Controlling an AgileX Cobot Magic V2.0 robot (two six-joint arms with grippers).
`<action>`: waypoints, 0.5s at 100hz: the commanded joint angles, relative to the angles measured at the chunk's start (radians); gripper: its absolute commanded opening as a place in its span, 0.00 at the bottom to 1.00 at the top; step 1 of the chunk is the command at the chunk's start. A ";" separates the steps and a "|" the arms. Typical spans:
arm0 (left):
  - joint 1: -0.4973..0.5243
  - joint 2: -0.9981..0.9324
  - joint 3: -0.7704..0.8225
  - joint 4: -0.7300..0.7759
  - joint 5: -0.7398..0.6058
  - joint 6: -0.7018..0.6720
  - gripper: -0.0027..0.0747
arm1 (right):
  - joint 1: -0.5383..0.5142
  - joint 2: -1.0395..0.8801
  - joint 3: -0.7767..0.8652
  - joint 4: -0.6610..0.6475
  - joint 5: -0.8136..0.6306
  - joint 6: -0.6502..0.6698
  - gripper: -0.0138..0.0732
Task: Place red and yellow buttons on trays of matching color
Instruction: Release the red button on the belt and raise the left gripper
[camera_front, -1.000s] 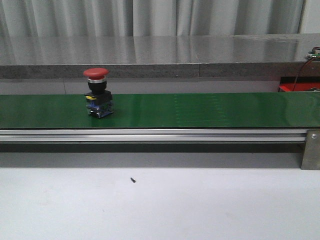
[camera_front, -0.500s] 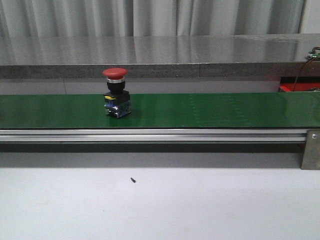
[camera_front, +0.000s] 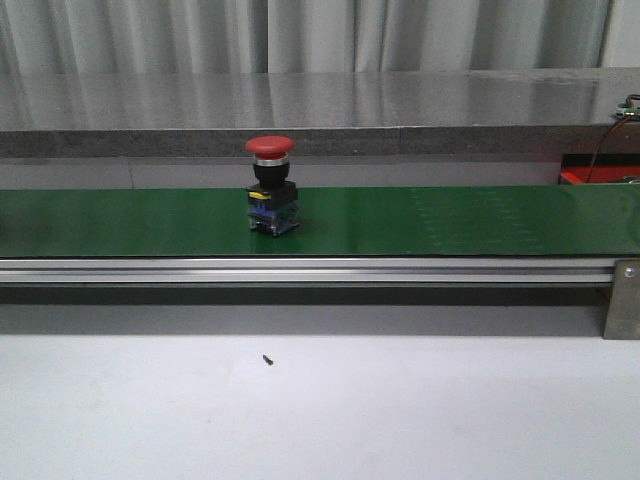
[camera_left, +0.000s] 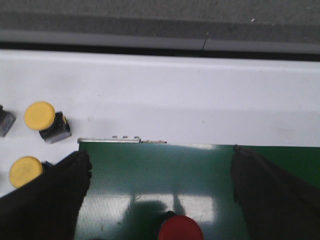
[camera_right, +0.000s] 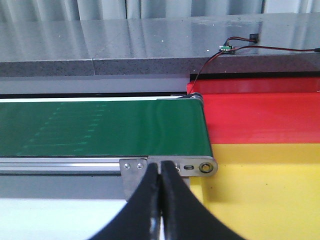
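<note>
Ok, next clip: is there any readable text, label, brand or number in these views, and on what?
No text can be read in any view.
Red button: a small yellow and blue patch on its base, too small to read.
Circuit board on the grey ledge: no legible marking.
Green conveyor belt: faint pale marks, not letters.
Yellow buttons: plain caps.

The front view looks level across the desk (camera_front: 320, 410) at the green belt (camera_front: 450, 220). The left wrist view looks steeply down at one belt end (camera_left: 150, 170); the right wrist view faces low along its other end (camera_right: 100, 127).
</note>
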 joint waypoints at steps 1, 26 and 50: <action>-0.031 -0.117 0.021 -0.021 -0.113 0.014 0.76 | 0.001 -0.019 -0.019 -0.008 -0.085 -0.003 0.08; -0.060 -0.352 0.298 -0.006 -0.292 0.014 0.76 | 0.001 -0.019 -0.019 -0.008 -0.085 -0.003 0.08; -0.060 -0.540 0.569 0.020 -0.372 0.014 0.48 | 0.001 -0.019 -0.019 -0.008 -0.102 -0.003 0.08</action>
